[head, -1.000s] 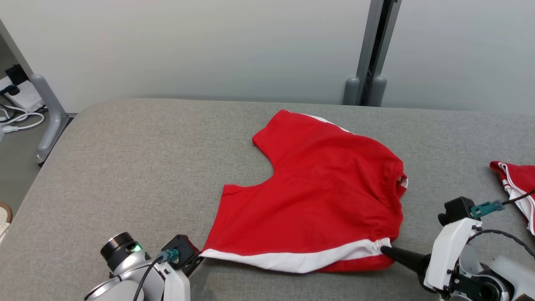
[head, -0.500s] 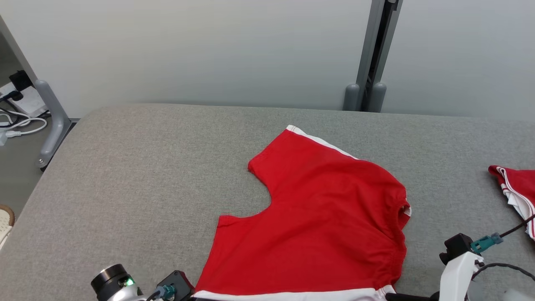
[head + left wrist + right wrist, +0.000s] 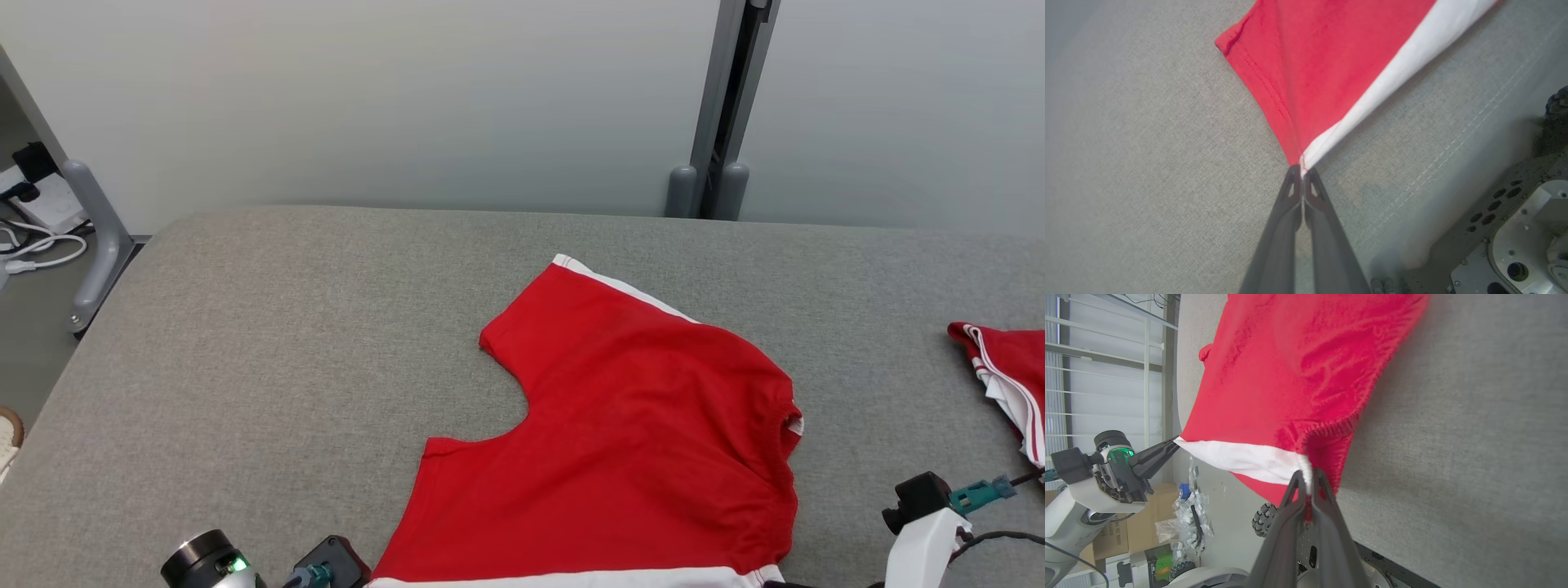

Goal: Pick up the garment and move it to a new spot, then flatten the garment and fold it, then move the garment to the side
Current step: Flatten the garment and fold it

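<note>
Left wrist view: you've got the left fingers (image 3: 1294, 188) clenched on a white-striped corner of the garment (image 3: 1323, 61). Right fingers (image 3: 1296, 486) pinch the opp. corner, same stripe. Rest of it lies spread on the grey bench (image 3: 245, 367), centre-right, w/ another red cloth (image 3: 1002, 367) well apart at far right.

Second red-white garment (image 3: 1006, 371) at right edge; grey post (image 3: 722, 106) upper right; grey metal leg (image 3: 96, 204) far left; cardboard box (image 3: 1145, 528) lower left in right wrist view.

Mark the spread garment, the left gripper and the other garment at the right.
Spread garment (image 3: 637, 441): head view, middle of its red cloth.
Left gripper (image 3: 1301, 170): left wrist view, between its fingertips.
Other garment (image 3: 1019, 356): head view, its red cloth.
</note>
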### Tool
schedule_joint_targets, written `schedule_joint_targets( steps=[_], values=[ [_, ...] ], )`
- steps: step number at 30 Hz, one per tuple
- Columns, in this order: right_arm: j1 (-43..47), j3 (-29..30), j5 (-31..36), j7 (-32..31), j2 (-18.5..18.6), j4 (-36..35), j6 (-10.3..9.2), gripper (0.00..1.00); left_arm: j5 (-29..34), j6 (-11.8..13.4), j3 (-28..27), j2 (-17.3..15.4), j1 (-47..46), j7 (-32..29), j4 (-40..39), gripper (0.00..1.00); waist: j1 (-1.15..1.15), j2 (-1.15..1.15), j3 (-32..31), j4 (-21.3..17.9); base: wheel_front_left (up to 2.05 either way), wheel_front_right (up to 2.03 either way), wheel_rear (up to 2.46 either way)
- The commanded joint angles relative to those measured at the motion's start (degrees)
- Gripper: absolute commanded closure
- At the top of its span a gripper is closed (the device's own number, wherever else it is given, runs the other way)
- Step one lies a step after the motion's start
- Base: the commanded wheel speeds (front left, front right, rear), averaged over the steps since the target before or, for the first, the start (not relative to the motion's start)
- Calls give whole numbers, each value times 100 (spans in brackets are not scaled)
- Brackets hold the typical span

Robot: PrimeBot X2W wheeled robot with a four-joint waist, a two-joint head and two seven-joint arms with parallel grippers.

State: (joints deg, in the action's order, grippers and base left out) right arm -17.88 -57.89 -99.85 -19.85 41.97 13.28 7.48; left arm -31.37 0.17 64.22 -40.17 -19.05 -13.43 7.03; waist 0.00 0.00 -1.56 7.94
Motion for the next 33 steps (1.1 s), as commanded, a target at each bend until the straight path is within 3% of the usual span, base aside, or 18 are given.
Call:
schedule_joint_targets(
  steps=[1, 10, 20, 25, 33],
  values=[
    [84, 68, -7, 136, 88, -141, 2, 100, -92, 93, -59, -23, 114, 0, -26, 100, 0, 0, 4, -20, 0, 0, 0],
    [65, 287, -91, 598, 54, -686, 2, 100, -527, 362, -484, -73, 108, 217, -62, 100, 0, 0, 64, -249, 0, 0, 0],
    [-143, 535, 20, 1128, -209, -1247, 2, 100, -781, 476, -1060, -396, -447, 195, -168, 100, 0, 0, 296, -770, 0, 0, 0],
    [-399, 746, 44, 1455, -594, -1309, 2, 100, -980, 503, -1454, -624, -902, 31, -159, 100, 0, 0, 623, -1155, 0, 0, 0],
    [-986, 901, 345, 1774, -1420, -875, 2, 100, -1044, 284, -1743, -820, -1778, -431, 176, 100, 0, 0, 1260, -1797, 0, 0, 0]
  ],
)
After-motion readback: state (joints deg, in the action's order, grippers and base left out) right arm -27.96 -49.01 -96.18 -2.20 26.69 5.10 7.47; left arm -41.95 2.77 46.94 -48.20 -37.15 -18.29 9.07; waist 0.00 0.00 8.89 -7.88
